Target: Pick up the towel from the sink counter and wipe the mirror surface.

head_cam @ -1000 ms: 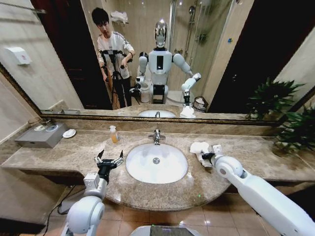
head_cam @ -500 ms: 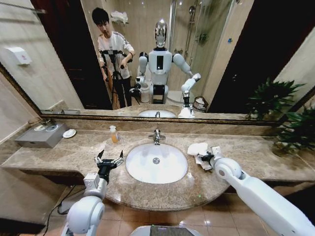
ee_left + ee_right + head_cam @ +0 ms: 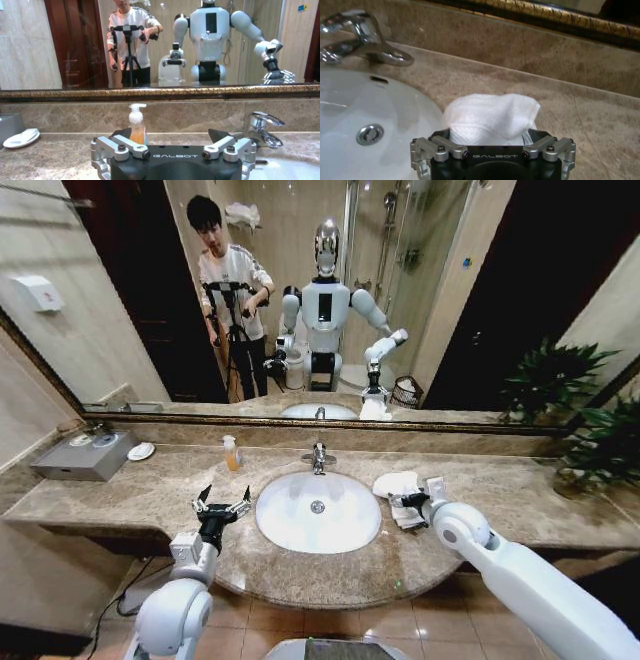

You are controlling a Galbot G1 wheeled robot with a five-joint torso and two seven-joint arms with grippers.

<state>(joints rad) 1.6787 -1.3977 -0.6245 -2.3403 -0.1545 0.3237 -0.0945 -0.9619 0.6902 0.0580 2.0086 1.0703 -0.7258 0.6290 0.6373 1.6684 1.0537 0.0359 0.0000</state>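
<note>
One small white towel (image 3: 397, 483) is seen bunched on the marble worktop (image 3: 130, 490) just right of the basin (image 3: 318, 511), with the right gripper (image 3: 412, 502) set against it and its fingers open around the cloth. Being soft, light and limp, it is judged best taken at the raised middle fold. The left gripper (image 3: 222, 505) is held idle left of the basin, fingers spread wide.

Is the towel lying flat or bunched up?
Bunched up. The towel sits as a humped, folded mound between the right gripper's fingers, beside the basin, not spread out on the counter.
</note>
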